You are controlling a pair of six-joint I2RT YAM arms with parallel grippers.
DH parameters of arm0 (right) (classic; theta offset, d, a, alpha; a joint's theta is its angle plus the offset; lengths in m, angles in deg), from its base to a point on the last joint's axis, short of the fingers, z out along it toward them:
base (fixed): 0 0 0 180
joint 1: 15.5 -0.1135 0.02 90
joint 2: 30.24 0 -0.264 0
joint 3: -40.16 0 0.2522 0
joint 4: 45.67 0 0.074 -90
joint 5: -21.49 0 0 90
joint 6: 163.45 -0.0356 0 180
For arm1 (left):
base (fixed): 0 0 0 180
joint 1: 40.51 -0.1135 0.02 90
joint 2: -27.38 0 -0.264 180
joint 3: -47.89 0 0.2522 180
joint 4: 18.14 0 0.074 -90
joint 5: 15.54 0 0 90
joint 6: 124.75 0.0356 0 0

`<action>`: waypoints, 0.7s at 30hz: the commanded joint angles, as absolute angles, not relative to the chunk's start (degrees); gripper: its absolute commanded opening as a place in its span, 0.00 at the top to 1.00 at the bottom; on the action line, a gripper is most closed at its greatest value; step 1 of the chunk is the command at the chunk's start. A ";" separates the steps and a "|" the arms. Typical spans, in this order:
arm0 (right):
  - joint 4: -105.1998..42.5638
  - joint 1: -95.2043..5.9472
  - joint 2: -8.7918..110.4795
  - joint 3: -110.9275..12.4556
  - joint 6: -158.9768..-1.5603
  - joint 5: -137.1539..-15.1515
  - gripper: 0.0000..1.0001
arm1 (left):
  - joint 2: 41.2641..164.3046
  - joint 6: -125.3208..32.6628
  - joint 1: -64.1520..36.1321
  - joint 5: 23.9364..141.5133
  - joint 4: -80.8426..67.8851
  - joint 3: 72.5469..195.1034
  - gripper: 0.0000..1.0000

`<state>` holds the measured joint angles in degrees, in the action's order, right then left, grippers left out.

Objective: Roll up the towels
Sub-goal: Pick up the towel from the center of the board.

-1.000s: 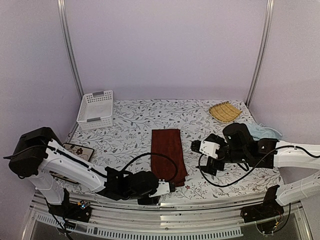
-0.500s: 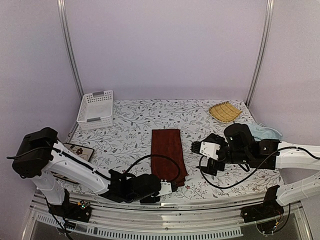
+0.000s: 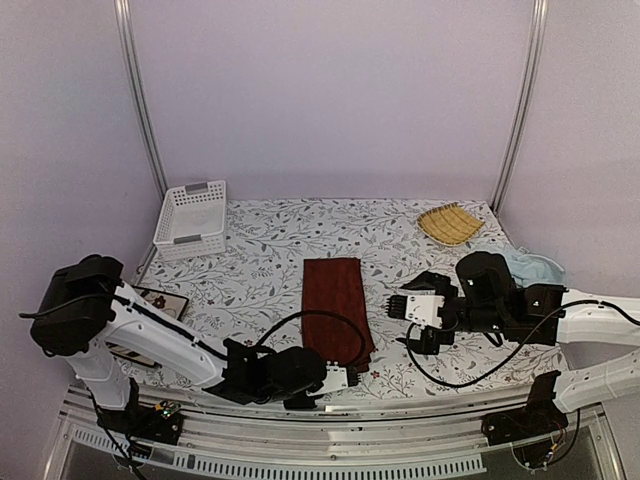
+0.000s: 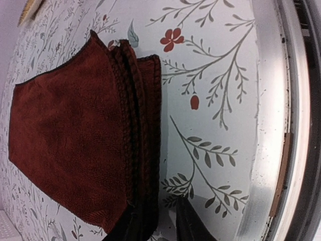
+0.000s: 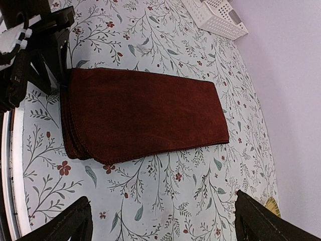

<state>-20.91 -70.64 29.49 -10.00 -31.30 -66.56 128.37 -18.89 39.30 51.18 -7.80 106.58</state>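
Two towels: rust-red towel (image 3: pixel 335 305), folded flat, centre; light blue towel (image 3: pixel 535 264), bunched at far right. One left gripper (image 4: pixel 156 221), jaws closing at red towel's near corner; one right gripper (image 5: pixel 161 211), jaws spread wide alongside.

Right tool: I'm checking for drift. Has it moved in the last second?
Yes: the right tool drew back toward the near side and rightward, farther from the yellow mat.
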 commanded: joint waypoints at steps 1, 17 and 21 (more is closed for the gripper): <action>-22.39 -71.28 28.98 -8.60 -29.14 -68.21 0.01 | 130.41 -20.17 37.16 56.71 -2.73 106.98 0.79; -24.66 -71.47 32.24 -7.88 -26.88 -69.75 0.01 | 129.97 -21.71 35.53 51.87 -1.73 109.18 0.63; -24.71 -71.47 32.51 -7.79 -27.01 -69.57 0.01 | 128.28 -21.11 36.62 50.29 -3.25 108.12 0.63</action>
<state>-23.40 -71.01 32.09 -8.37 -27.26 -69.07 129.07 -21.32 35.63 52.55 -4.19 109.51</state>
